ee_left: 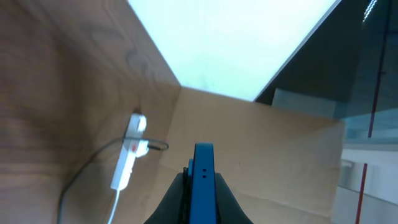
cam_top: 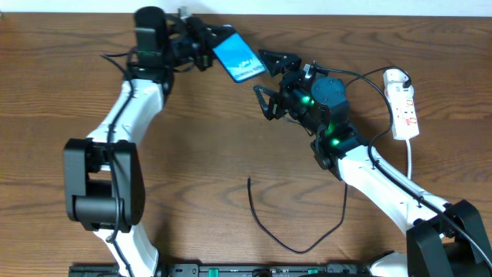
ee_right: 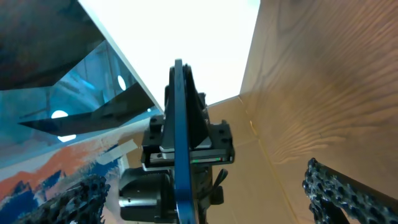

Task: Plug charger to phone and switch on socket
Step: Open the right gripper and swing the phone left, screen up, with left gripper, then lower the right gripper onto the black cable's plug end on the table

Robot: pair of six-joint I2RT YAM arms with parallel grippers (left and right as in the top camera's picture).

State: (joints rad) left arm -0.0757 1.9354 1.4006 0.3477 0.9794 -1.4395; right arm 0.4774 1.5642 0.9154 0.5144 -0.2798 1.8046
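My left gripper (cam_top: pixel 212 42) is shut on the phone (cam_top: pixel 239 58) and holds it above the table at the top centre, blue screen up. In the left wrist view the phone (ee_left: pixel 203 180) stands edge-on between the fingers (ee_left: pixel 202 186). My right gripper (cam_top: pixel 271 81) is open and empty, just right of the phone's free end. In the right wrist view the phone's edge (ee_right: pixel 180 137) shows between my wide-open fingers (ee_right: pixel 211 202). The charger's black cable (cam_top: pixel 296 245) lies looped on the table, its free tip (cam_top: pixel 249 181) at lower centre. The white socket strip (cam_top: pixel 404 104) lies at the right.
The strip also shows in the left wrist view (ee_left: pixel 129 155) with its white cord trailing down. A black cable runs from the strip's far end (cam_top: pixel 393 75) under my right arm. The table's back edge is just behind the phone.
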